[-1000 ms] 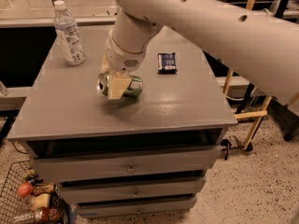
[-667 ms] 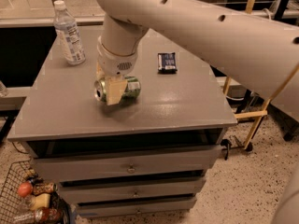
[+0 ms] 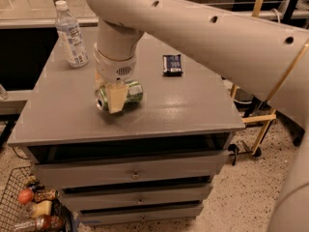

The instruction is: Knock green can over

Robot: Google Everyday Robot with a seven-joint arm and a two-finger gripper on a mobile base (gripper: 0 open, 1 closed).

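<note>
Camera view: green can down on its side, end effector right over it

Camera view has the green can (image 3: 133, 92) lying flat on the grey worktop (image 3: 193, 108), front-left of centre. Its long axis runs roughly left to right, with the silver top facing the left and slightly toward the front edge. So I judge the knock-over done, or as good as done.

The end effector (image 3: 116, 99) comes straight down from the big pale arm (image 3: 203, 25) and sits across the can's middle, with a pale part of it covering the label. The two are touching or as near as makes no difference. Whether it is clamped on the can or merely pressed against it, I cannot tell from here.

Around it, a clear water bottle (image 3: 71, 33) stands upright at the back-left corner, well apart from the can. A dark snack packet (image 3: 172, 64) lies flat behind and to the right, also apart. Neither stands in the way of a lift straight up. Below the worktop sit drawers (image 3: 135, 172), and a wire basket (image 3: 19, 190) holds odds and ends on the floor at lower left.
</note>
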